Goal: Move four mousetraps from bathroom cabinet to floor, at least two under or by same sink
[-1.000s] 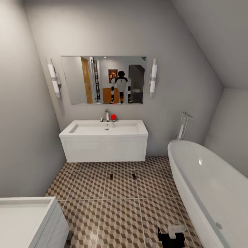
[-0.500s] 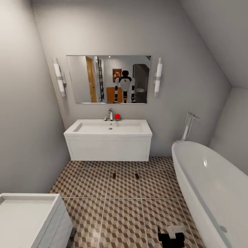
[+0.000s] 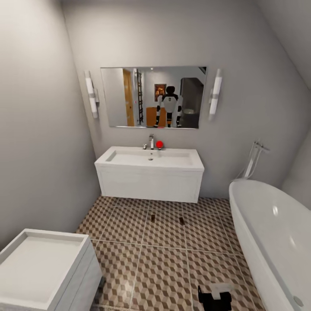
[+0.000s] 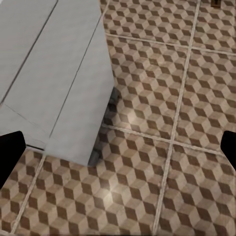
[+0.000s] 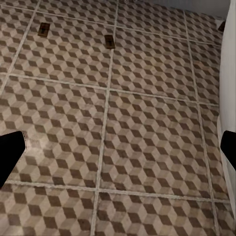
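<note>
Two mousetraps (image 3: 153, 218) (image 3: 181, 221) lie flat on the cube-patterned bathroom floor (image 3: 164, 263), just in front of the white wall-hung bathroom sink (image 3: 150, 162). The right wrist view shows both mousetraps (image 5: 44, 29) (image 5: 109, 41) well ahead of my right gripper (image 5: 118, 147), which is open and empty. That gripper (image 3: 214, 298) hangs low over the tiles in the head view. My left gripper (image 4: 118, 152) is open and empty above the floor, beside a white unit. The mirror reflects an orange-brown cabinet (image 3: 151, 116) behind me.
A white oval bathtub (image 3: 276, 242) runs along the right wall. A square white unit (image 3: 43, 268) stands at the near left, its side also in the left wrist view (image 4: 73, 83). A mirror (image 3: 153, 97) with two wall lights hangs over the sink, and a red ball (image 3: 159, 144) sits by the tap.
The whole picture has shifted right and the white unit looks larger, so the camera has moved. The mousetraps lie where they were.
</note>
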### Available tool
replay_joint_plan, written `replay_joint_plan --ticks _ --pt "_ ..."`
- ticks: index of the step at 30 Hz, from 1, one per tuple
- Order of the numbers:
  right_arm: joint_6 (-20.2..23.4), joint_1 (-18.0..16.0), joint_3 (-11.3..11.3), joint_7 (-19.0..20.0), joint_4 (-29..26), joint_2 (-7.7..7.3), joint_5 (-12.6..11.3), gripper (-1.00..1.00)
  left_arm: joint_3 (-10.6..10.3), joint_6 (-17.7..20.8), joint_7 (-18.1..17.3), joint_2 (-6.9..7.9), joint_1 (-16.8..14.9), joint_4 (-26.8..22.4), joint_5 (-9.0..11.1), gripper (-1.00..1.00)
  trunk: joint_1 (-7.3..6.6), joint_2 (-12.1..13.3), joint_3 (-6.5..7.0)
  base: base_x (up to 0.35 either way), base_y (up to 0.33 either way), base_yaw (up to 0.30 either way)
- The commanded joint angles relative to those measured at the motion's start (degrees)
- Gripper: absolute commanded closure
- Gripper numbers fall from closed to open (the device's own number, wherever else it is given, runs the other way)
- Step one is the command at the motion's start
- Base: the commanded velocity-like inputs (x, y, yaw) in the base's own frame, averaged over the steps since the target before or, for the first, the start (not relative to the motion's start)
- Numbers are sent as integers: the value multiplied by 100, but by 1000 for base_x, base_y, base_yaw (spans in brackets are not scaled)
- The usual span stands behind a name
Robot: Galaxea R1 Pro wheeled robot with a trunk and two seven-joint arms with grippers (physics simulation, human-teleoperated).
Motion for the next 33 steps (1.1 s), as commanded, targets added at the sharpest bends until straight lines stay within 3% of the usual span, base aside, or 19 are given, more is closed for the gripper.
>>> replay_joint_plan --ticks 1,33 --pt "-18 -6 51 -25 5 -1 -46 -100 9 -31 54 1 -11 22 -61 -100 3 -13 -17 0 0 225" --pt "-18 -3 51 -25 6 3 -46 -100 9 -31 27 0 -11 22 -61 -100 3 -13 -70 0 0 248"
